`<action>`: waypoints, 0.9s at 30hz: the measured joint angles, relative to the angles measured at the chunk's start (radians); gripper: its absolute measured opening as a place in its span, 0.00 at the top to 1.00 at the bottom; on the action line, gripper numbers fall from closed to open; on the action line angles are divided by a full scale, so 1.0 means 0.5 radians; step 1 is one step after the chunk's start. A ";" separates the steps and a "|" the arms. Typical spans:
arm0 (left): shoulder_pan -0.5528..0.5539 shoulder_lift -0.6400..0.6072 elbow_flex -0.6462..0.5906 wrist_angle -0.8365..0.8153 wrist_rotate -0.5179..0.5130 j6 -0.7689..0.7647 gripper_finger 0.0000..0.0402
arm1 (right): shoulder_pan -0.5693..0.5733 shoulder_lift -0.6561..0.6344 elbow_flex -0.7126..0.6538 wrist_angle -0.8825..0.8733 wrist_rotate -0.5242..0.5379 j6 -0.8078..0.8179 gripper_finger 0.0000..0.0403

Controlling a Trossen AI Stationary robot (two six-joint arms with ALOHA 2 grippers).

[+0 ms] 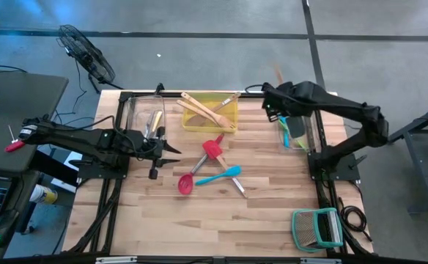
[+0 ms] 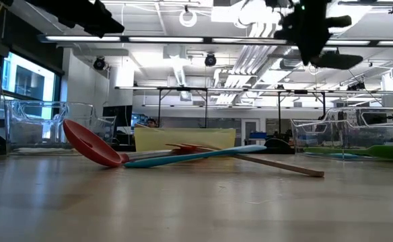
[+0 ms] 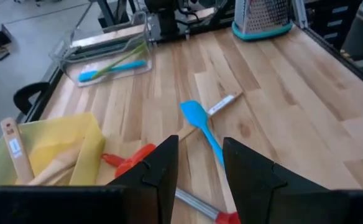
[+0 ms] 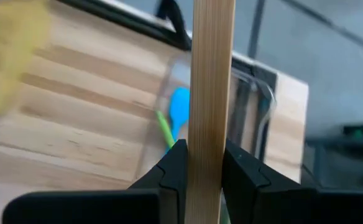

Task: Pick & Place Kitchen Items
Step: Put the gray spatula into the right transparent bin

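My right gripper (image 1: 272, 105) hovers high over the far right of the table, above the clear bin (image 1: 299, 130), shut on a wooden utensil (image 4: 212, 87). That bin holds a blue spatula (image 4: 179, 107) and a green utensil (image 4: 165, 130). My left gripper (image 3: 200, 165) is open and empty, high over the table's left middle beside the pile: a red spatula (image 1: 212, 149), a red ladle (image 1: 185, 184), a blue spatula (image 1: 221, 175) and a wooden-handled tool (image 1: 238, 186), all lying flat on the table. My right gripper pinches the wooden utensil's flat handle (image 4: 211, 134) between its two fingers (image 4: 176, 167). The handle stands out straight ahead of the fingers and is lifted clear of the table, above the right bin. The utensil's far end is out of the wrist view.
A yellow tray (image 1: 231, 123) at the far middle holds wooden spoons and spatulas (image 1: 203, 110). A second clear bin (image 1: 142, 117) at the far left holds several utensils. A teal-framed grater (image 1: 316, 228) stands at the near right corner. Bare wood lies along the near edge.
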 joint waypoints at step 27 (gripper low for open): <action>0.000 0.020 -0.230 0.187 0.062 -0.014 0.70 | -0.518 -0.002 -0.806 0.431 -0.299 -0.236 0.85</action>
